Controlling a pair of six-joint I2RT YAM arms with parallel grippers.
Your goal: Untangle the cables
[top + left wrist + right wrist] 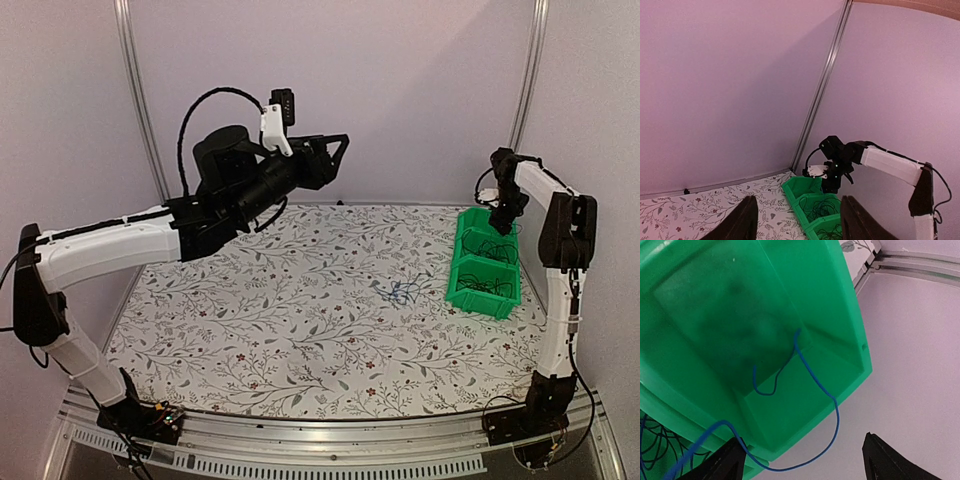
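Left gripper [799, 220] is raised high above the floral table [300, 330], jaws spread with nothing between them. Right gripper [802, 465] hangs over the far green bin [765, 315] at the table's right side, jaws spread wide and pinching nothing. A blue cable [815, 382] lies in that bin, drapes over its rim and runs past one finger, contact unclear. A small blue-and-black tangle [403, 291] lies on the table just left of the near bin [478, 301], which holds black cables [487, 283].
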